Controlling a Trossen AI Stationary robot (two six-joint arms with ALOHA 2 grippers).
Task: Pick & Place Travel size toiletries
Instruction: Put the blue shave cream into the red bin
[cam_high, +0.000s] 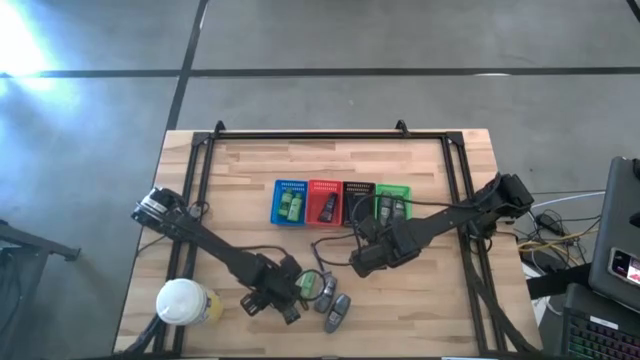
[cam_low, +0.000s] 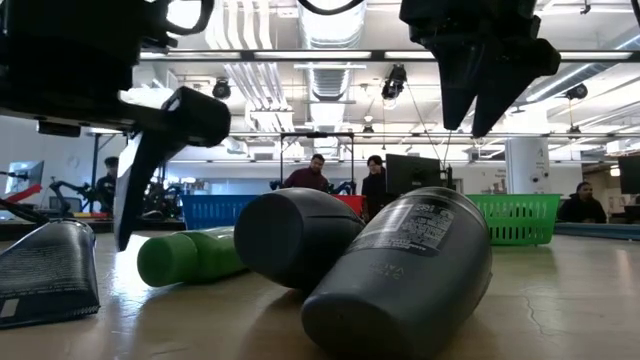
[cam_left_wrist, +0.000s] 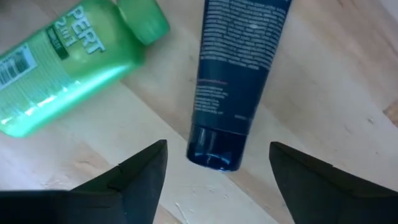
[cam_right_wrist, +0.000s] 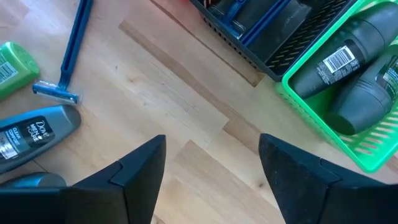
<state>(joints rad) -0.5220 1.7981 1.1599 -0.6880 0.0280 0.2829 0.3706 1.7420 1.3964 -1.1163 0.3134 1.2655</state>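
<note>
My left gripper (cam_left_wrist: 217, 180) (cam_high: 283, 300) hangs open near the table's front, pointing down. Between its fingers and below them lies a dark blue tube (cam_left_wrist: 235, 74), its cap end (cam_left_wrist: 214, 152) nearest the fingertips, flat on the wood. Beside the tube lies a green bottle (cam_left_wrist: 68, 62) (cam_high: 308, 285). Two grey oval bottles (cam_high: 328, 292) (cam_high: 339, 313) lie to the right of it. My right gripper (cam_right_wrist: 211, 177) (cam_high: 366, 262) stands open over bare wood near the table's middle, touching nothing. A blue razor (cam_right_wrist: 68, 56) lies near it.
Four small baskets stand in a row at the table's middle: blue (cam_high: 290, 203), red (cam_high: 325, 203), black (cam_high: 358, 198) and green (cam_high: 394, 204), the green one holding grey bottles (cam_right_wrist: 339, 68). A white-lidded cup (cam_high: 183, 302) stands at the front left. People show in the room behind.
</note>
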